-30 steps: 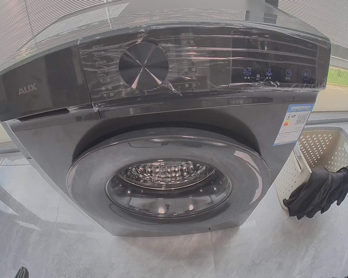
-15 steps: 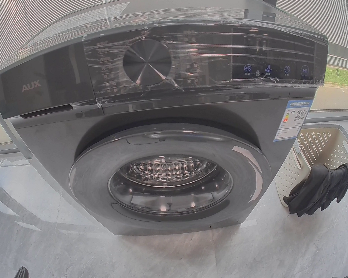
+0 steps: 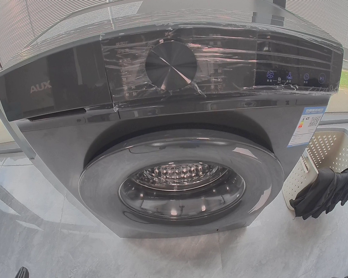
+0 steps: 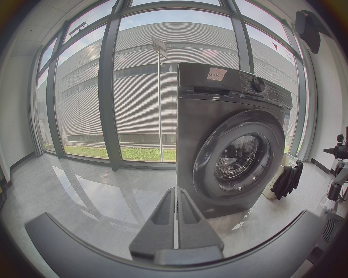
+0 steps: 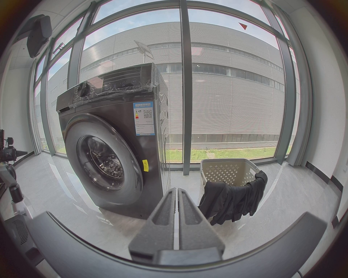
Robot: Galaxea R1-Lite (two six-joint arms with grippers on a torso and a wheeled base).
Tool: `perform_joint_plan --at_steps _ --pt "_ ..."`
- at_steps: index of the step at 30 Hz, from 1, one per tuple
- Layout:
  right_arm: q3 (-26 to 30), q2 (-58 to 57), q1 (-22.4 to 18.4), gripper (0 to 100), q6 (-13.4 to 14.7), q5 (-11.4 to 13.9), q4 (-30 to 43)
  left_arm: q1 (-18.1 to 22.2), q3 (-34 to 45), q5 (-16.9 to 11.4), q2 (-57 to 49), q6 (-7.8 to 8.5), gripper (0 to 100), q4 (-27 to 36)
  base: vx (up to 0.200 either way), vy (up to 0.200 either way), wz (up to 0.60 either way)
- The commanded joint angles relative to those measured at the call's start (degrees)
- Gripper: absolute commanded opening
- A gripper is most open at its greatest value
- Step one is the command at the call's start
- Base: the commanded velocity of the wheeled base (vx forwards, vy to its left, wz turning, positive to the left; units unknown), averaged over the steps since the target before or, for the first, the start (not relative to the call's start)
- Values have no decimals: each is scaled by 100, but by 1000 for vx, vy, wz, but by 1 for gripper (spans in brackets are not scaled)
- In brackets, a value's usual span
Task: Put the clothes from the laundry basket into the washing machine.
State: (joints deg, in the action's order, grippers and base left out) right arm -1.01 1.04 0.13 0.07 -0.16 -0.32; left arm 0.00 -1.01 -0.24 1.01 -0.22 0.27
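One black garment (image 3: 328, 189) along basket rim (image 3: 332, 130)

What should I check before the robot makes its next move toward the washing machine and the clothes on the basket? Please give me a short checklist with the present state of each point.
1. Loading is possible through the washing machine door: not ok, it is shut.
2. Clothes are in sight: ok, a black garment hangs over the rim of the laundry basket, at the machine's right side.
3. More clothes lie inside the basket: cannot tell, its bottom is hidden.
4. The left claw is free: ok, shut and empty.
5. The right claw is free: ok, shut and empty; it must open before grasping.
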Motion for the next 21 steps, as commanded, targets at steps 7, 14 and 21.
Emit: perform_joint_plan --at_steps 7,14,21 --pt "-180 -104 4 0 54 104 -302 9 101 -2 -92 4 0 0 29 0 0" --pt "-1270 1083 110 0 98 2521 225 9 101 -11 -92 4 0 -9 0 0 0" --pt "-1261 3236 215 0 -579 3321 -162 9 101 -11 -101 13 0 0 0 0 0"
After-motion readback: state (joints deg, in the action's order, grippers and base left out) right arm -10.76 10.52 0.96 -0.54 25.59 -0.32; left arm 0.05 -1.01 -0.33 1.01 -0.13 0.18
